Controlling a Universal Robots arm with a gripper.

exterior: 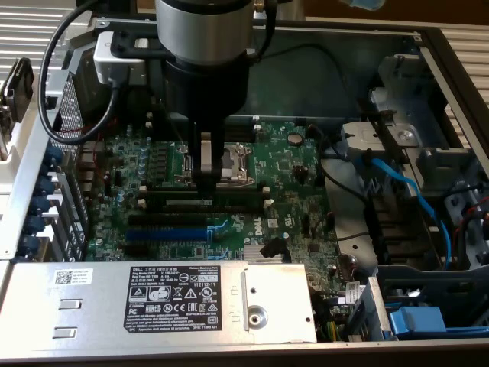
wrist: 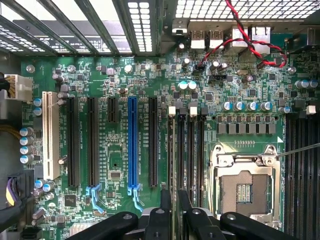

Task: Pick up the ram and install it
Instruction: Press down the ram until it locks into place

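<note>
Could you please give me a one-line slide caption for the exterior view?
Inside an open computer case, the gripper stands low over the black memory slots of the green motherboard.

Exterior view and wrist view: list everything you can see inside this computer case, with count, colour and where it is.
motherboard: one, green, floor of the open case.
ram: one, dark green with a pale label strip, along the memory slots just below the claw; seated or not, cannot tell.
memory slots: several, black, beside the processor socket.
processor socket: one, silver frame, mid-board.
expansion slot: one, blue, between the memory slots and the power supply.
white slot: one, at the board's edge.
power supply: one, silver with a black label, front of the exterior view.
cable: one, blue, the exterior view's right.
wires: twisted pair, red and black, near the rear ports.
claw: one, black, over the memory slots.
</note>
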